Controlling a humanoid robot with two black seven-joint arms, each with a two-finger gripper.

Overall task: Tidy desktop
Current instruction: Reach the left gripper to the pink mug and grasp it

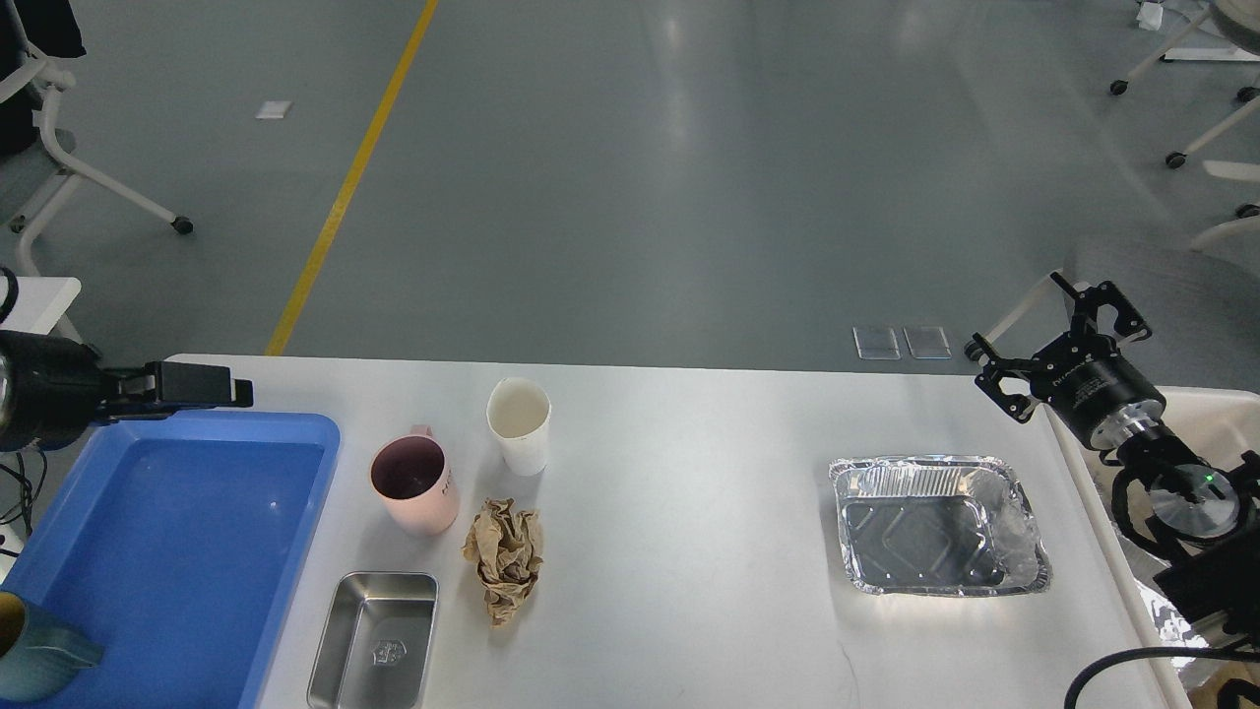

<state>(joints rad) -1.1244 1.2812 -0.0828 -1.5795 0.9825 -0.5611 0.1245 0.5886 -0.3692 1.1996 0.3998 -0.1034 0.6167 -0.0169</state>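
Observation:
The white-grey desktop (679, 512) carries a pink mug (414, 484), a white paper cup (519, 425), a crumpled brown paper ball (505, 556), a small steel tray (375, 640) and an empty foil tray (937, 524). My left gripper (234, 391) reaches in from the left edge, over the far rim of the blue tray (167, 551). It shows side-on as one dark bar, holding nothing I can see. My right gripper (1041, 335) hovers past the table's far right corner, open and empty, well beyond the foil tray.
A teal mug (30, 650) stands in the blue tray's near left corner. A cream bin (1211, 414) sits off the table's right edge, under my right arm. Chairs on castors stand on the floor at far left and far right.

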